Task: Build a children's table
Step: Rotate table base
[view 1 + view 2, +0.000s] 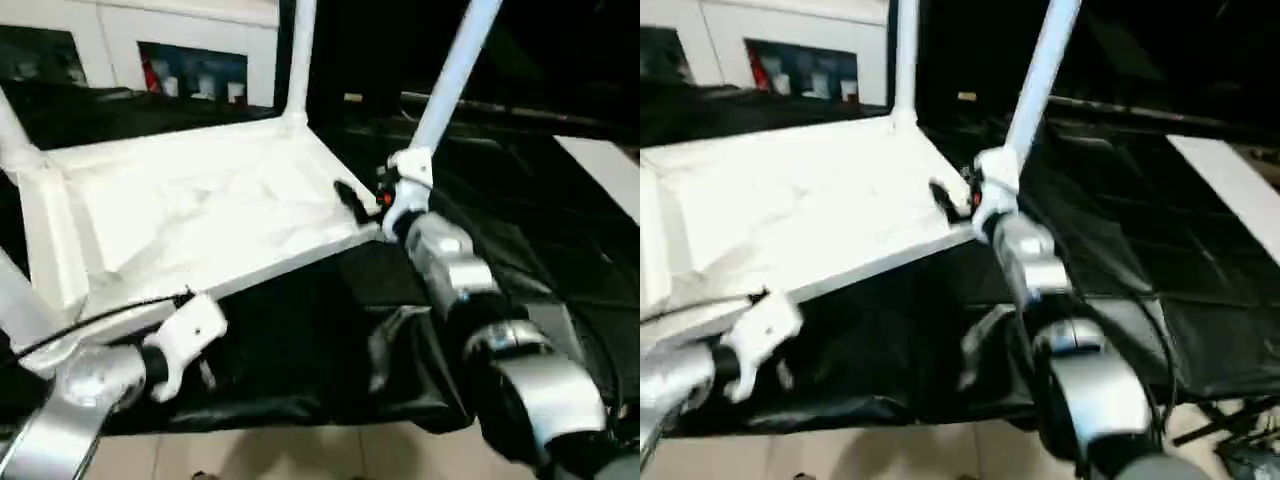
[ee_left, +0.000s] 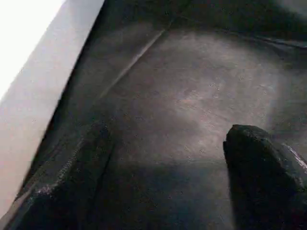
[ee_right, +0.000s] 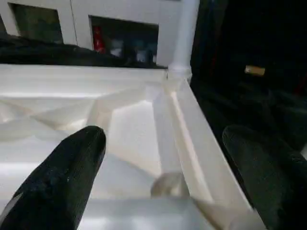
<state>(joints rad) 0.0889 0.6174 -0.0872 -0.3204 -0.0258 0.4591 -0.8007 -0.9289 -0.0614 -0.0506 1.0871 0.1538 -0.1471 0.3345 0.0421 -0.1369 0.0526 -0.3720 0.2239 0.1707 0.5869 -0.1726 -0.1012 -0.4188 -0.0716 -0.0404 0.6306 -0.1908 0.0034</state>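
Table [image 1: 190, 215] upside down on black surface [image 1: 560, 270], ribbed underside up, legs [image 1: 455, 70] rising. Right claw [image 3: 163, 163] fingers apart — corner socket and leg just ahead. Left claw [image 2: 163, 158] apart over the cloth, table edge beside it.

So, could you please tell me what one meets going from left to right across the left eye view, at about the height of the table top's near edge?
Left gripper by the near left corner → upturned white table top → right gripper at its near right corner → black cloth draped over the large table.
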